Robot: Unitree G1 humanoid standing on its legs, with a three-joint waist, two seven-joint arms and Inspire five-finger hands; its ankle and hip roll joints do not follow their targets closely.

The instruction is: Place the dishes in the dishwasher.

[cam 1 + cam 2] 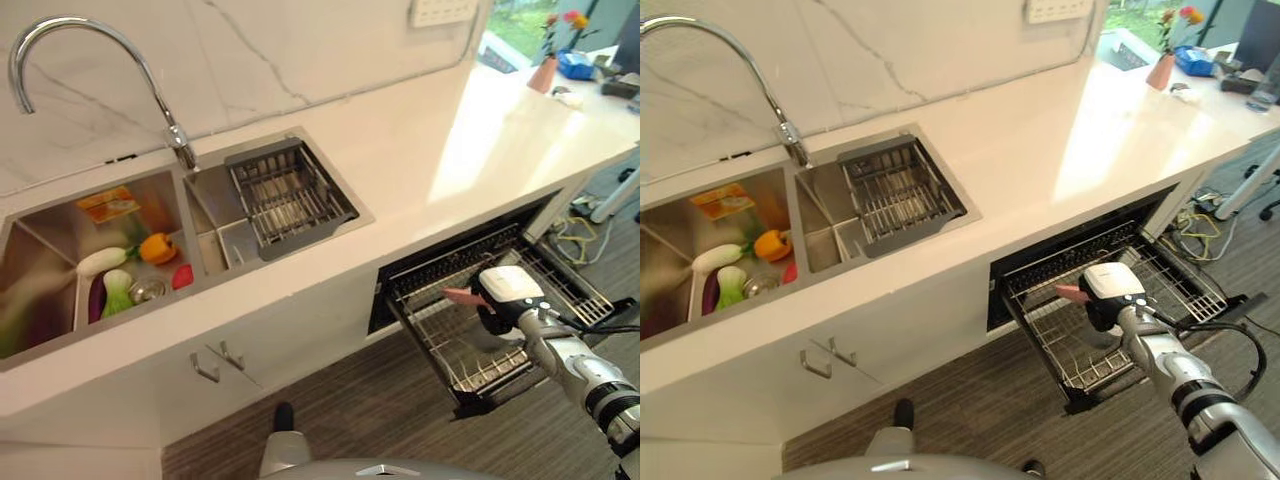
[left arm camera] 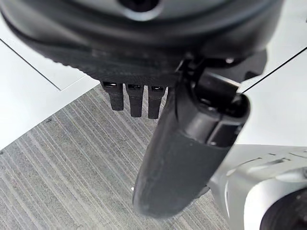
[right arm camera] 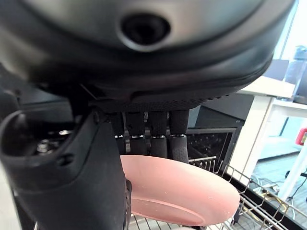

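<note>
- Far to the left of the dishwasher rack (image 1: pixel 500 330), the sink (image 1: pixel 60 240) is holding toy vegetables (image 1: pixel 130 270), and a grey drainer basket (image 1: pixel 290 190) is sitting in its smaller basin; none of this is being touched.
- The left hand (image 2: pixel 182 143) is hanging idle over the striped floor (image 2: pixel 72 167), well away from the rack, its fingers straight and relaxed and gripping nothing, probably parked so it stays out of the working arm's way.
- Under the white tabletop (image 1: pixel 420 170), the rack is pulled out of the dishwasher cavity, so its wire floor is lying open to be loaded from above.
- The right hand (image 1: pixel 497 300) is hovering over the rack's middle, fingers (image 3: pixel 158 134) and thumb pinching the rim of the pink plate (image 3: pixel 177 191); holding it by the edge is likely leaving the far side free to slide between the wires.
- The plate is looking shallow, smooth, pale pink and round, tilted just above the rack, not yet resting in it.
</note>
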